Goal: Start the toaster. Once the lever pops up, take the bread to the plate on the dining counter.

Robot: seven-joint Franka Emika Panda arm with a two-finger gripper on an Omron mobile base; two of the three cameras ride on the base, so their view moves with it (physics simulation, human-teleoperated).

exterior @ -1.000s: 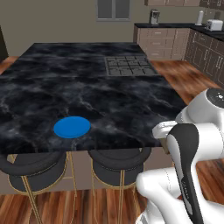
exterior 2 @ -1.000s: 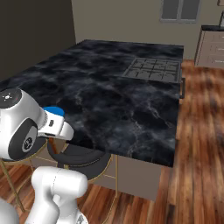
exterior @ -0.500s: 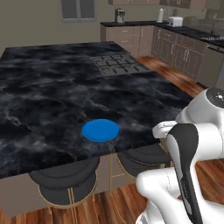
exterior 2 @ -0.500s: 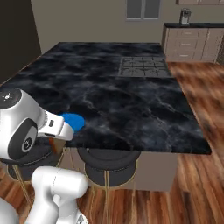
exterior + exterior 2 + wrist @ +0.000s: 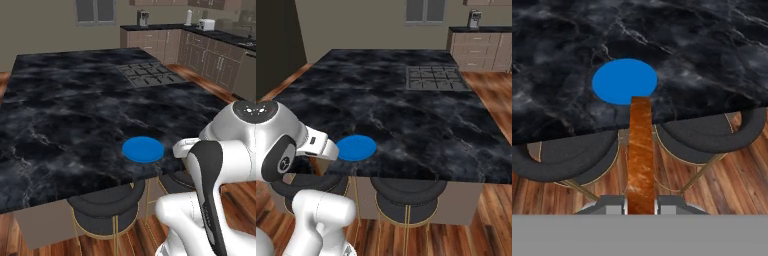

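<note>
Beneath — black marble dining counter [image 5: 65, 110], stools [image 5: 567, 160].

Glossy white rounded arm [image 5: 227, 150] with black joint bands

one plate [image 5: 143, 149], one bread [image 5: 641, 155], two stools [image 5: 567, 160]

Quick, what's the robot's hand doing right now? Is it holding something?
Gripper: shut on the bread, held on edge between its fingertips, pointing toward the blue plate.
</note>
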